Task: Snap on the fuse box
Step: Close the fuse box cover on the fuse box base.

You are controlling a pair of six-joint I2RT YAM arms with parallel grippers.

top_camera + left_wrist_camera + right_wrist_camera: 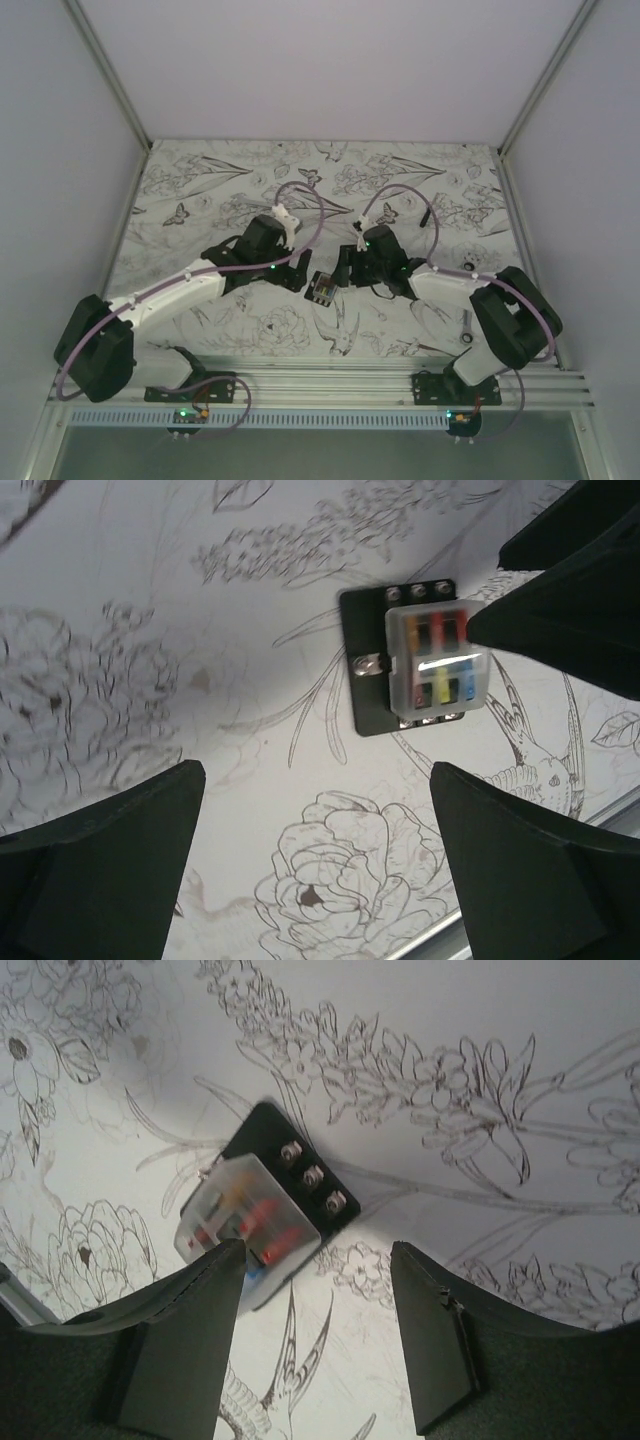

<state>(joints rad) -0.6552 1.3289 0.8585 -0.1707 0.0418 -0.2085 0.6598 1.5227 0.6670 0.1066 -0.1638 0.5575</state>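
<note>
Left end effector (315, 780) hangs with its jaws spread as wide as they go and nothing in its grasp. Its dark fingers (110, 860) fill the bottom corners of the left wrist view, with bare printed surface (150, 630) between them. The right end effector (318, 1260) stands partly open with nothing between its jaws. One of its fingers (190, 1340) overlaps the 7 o'clock end of the fuse box (265, 1210), and I cannot tell whether it presses there or only hovers. From above, the fuse box (322, 288) lies flat near the middle of the surface, with the left end effector (292, 272) just beside it at 10 o'clock and the right end effector (345, 270) at 2 o'clock. It sits face up, a pale clear cover (437, 658) on its black base. In the left wrist view its long axis runs close to 12-to-6, with a row of three screws (418, 588) at the 12 o'clock end. In the right wrist view that row faces about 2 o'clock. The cover's 3 o'clock edge is hidden behind the right end effector's fingertip in the left wrist view. The coloured fuses under the cover are blurred, and whether the cover is fully seated is not clear. From above the box is small, but the coloured fuses still show.
</note>
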